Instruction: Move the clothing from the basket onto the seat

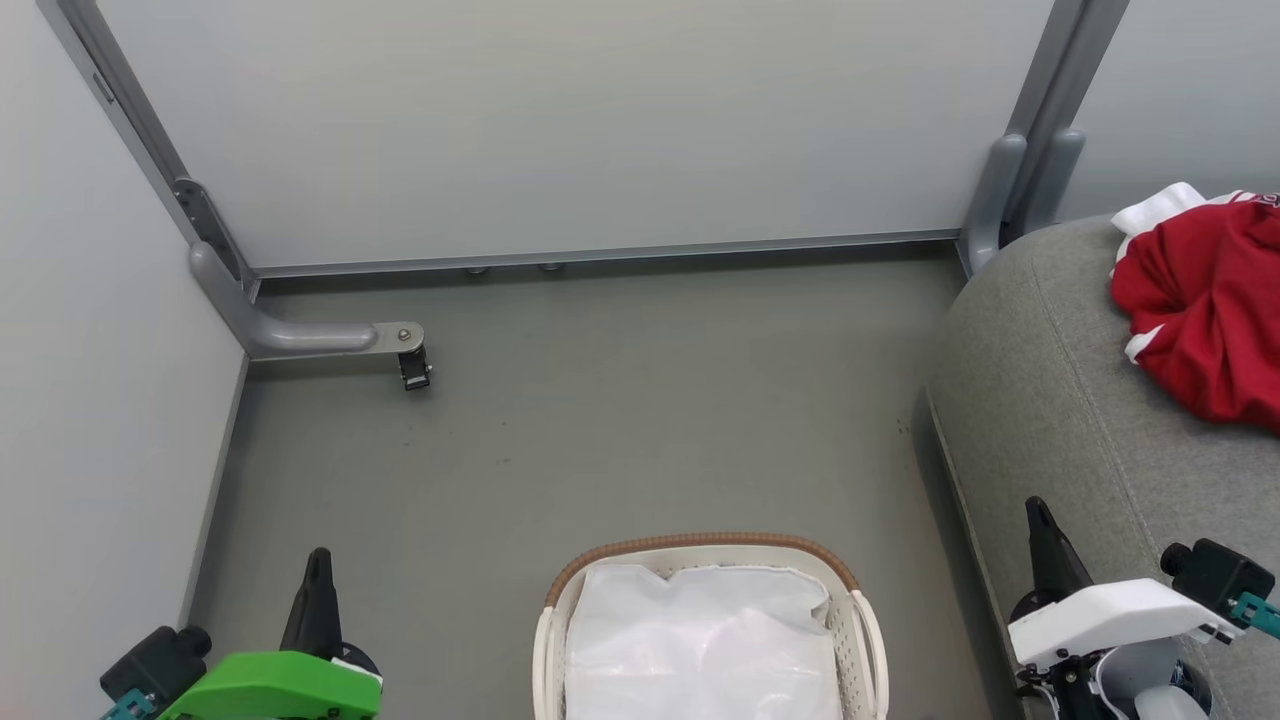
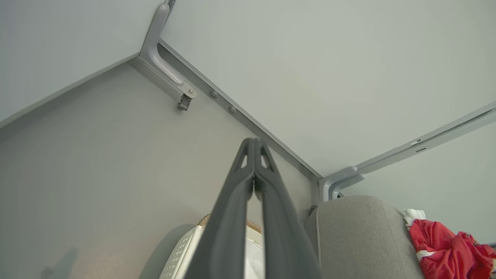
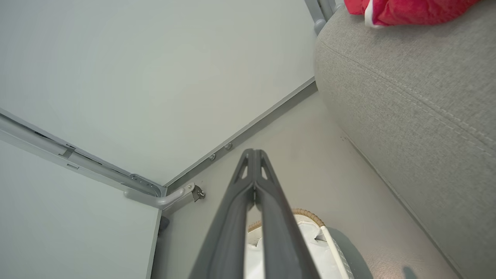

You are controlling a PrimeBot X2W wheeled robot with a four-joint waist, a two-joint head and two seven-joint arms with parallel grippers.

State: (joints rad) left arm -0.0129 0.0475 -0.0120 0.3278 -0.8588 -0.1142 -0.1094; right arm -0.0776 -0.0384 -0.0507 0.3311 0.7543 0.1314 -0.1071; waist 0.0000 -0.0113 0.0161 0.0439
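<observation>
1. You're looking at a staged test booth in a lab, not a real living room. Plain pale partition panels [image 1: 560, 130] stand to the left, ahead and behind the sofa.
2. They're held in grey metal frame posts [image 1: 1040, 100], with a bolted foot [image 1: 300, 338] and a small caster [image 1: 414, 368], office-divider style.
3. The floor [image 1: 650, 420] is bare grey.
4. The homey props are a grey seat [image 1: 1050, 400], a laundry basket [image 1: 700, 545] and red clothing [image 1: 1210, 300] lying on the seat.
</observation>
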